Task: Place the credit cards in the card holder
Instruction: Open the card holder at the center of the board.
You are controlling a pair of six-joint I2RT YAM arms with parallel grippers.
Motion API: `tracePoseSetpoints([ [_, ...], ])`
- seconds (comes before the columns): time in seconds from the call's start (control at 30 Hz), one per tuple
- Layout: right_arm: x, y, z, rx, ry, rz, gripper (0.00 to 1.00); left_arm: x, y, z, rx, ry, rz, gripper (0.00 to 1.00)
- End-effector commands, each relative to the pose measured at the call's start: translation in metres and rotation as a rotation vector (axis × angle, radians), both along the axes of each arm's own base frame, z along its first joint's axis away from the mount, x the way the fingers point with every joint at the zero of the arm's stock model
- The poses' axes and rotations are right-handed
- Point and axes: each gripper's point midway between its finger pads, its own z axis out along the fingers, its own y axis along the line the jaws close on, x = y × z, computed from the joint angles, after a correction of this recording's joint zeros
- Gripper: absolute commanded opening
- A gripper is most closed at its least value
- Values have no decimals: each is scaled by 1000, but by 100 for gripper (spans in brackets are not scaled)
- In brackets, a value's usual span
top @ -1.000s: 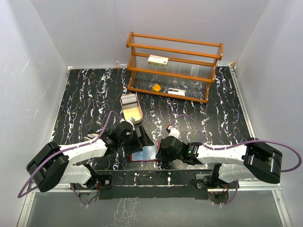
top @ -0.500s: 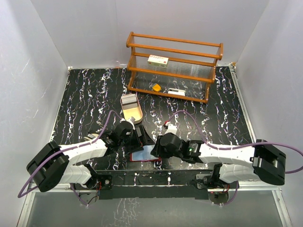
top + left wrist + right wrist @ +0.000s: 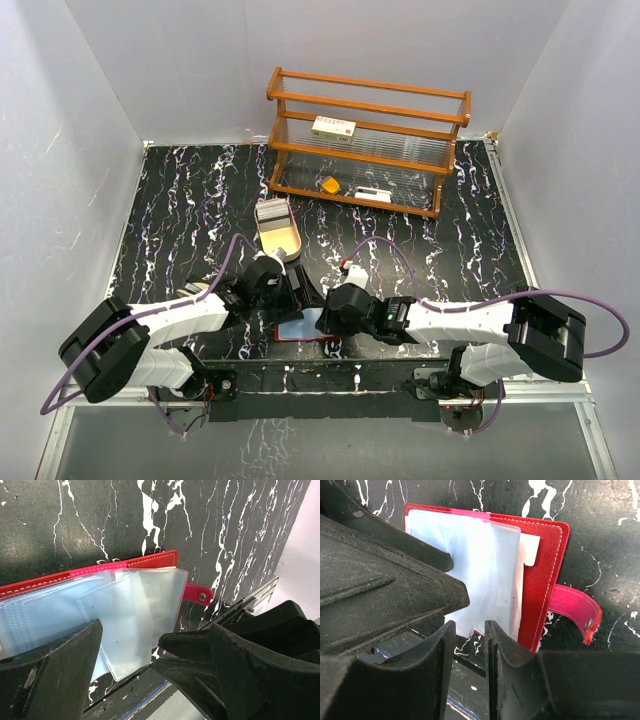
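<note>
Right arm has crept left over the last second, so my right tool [image 3: 470,626] is now right at the open holder [image 3: 303,329] instead of just beside it. Left arm hasn't really budged.

So the holder lies open on the worktop [image 3: 180,200], close to the near edge, between my two tools, with the clear pockets [image 3: 131,614] facing up. Its red strap [image 3: 572,611] with the snap sticks out flat to one side.

My left tool [image 3: 130,639] is spread wide, nothing in it. It sits low over the holder, one finger over the pockets and the other off past their edge.

On the right tool the jaws are nearly together, just a slim gap, sitting at the loose edge of the pockets. Honestly can't tell from the wrist view if they're pinching plastic or only hovering by it.

Cards [image 3: 272,211] are still stacked at the far end of the tan tray [image 3: 287,244], which sits further back, well apart from the holder. Behind that is the wooden rack [image 3: 370,108] with a white box [image 3: 334,127] on a shelf and an orange wedge [image 3: 330,185] lower down.
</note>
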Motion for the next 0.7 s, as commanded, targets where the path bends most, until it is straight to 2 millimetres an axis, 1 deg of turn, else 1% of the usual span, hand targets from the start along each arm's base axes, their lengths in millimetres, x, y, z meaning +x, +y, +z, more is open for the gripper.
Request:
tracePoseSetpoints([
  [0.0,11,21,20,84,-39,-26,29,-1,-3,4,-17,1,-13,86],
  [0.2,10,21,10,61,-25,-29,28,-2,-2,3,-23,4,-7,86],
  [0.33,12,13,3,28,-27,-54,17,-1,-4,6,-32,3,-6,86],
  [0.47,12,7,-3,10,-30,-63,2,2,-3,20,-46,-13,13,86],
  [0.5,12,5,-6,4,-30,-65,0,3,-2,24,-45,-19,20,86],
  [0.57,11,2,-8,2,-27,-69,0,4,3,29,-26,-31,37,86],
  [0.67,10,0,-11,5,-21,-76,0,8,13,33,20,-55,66,86],
])
